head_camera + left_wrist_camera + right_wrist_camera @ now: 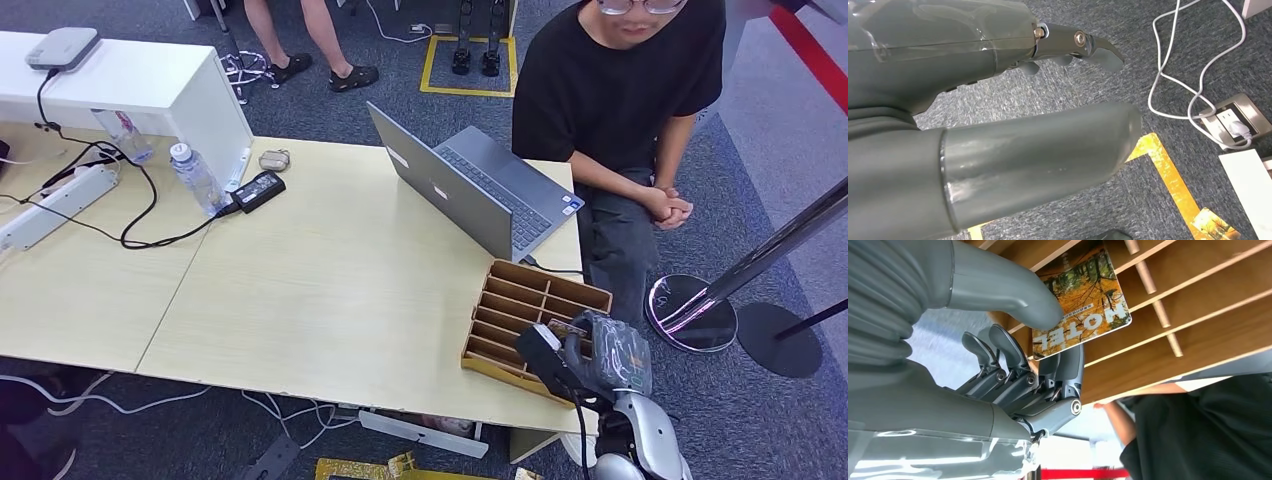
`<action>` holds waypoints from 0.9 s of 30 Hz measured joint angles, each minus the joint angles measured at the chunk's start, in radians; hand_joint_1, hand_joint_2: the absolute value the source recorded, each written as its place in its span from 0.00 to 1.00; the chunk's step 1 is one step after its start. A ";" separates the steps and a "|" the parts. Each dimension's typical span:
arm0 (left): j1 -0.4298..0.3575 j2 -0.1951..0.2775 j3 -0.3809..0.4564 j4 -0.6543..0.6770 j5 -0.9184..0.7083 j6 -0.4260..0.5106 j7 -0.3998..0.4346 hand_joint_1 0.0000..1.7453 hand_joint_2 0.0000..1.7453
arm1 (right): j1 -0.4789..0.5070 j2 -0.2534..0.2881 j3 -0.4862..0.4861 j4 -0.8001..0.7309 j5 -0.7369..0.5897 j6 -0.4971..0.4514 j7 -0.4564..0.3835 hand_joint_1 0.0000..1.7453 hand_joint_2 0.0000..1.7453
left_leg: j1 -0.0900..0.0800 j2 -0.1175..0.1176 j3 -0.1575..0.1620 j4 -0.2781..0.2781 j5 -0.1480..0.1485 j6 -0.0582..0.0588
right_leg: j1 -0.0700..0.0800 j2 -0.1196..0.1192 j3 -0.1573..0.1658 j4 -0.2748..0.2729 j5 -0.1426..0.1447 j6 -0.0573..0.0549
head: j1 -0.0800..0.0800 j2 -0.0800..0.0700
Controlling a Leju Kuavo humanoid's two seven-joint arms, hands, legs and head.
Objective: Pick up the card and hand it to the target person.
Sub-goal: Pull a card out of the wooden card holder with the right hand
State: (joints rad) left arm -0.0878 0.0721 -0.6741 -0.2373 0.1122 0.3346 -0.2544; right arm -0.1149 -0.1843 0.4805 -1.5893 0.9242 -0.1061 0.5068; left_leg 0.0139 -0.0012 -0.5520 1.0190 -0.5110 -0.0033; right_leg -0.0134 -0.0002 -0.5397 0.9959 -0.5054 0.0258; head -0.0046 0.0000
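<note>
The card (1083, 300) — a glossy hotel card printed with autumn trees — stands in one of the slots of the wooden rack (520, 310), about midway along the rack's right side, and the right hand (1048, 340) has it pinched: the thick thumb presses on the printed face while a darker finger backs it from behind, the other fingers curled loosely beside. In the head view the right hand sits over that side of the rack, which lies just in front of the open laptop (480, 185). The card looks thin, light and stiff, with a slick laminated face, so I judge the pinch could slide if it is too shallow; the safest hold is well in from the free edge, flat across both faces, drawing it straight out along the slot so the dividers do not snag it. The seated person (625, 110) is just beyond the rack, hands clasped. The left hand (1068, 45) hangs over the carpet, away from the rack, fingers apart and holding nothing.
</note>
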 joint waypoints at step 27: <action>0.000 0.001 0.001 0.000 0.001 0.001 0.008 0.00 0.00 | 0.002 -0.015 -0.001 -0.117 -0.079 -0.034 0.011 0.88 1.00 | 0.000 0.000 0.000 0.000 0.000 0.000 | 0.000 0.000 0.000 0.000 0.000 0.000 | 0.000 0.000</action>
State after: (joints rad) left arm -0.0875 0.0732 -0.6734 -0.2373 0.1132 0.3359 -0.2469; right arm -0.1128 -0.1997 0.4797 -1.7066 0.8451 -0.1401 0.5178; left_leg 0.0138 -0.0013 -0.5521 1.0191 -0.5109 -0.0033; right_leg -0.0135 -0.0002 -0.5398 0.9959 -0.5054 0.0258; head -0.0046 0.0000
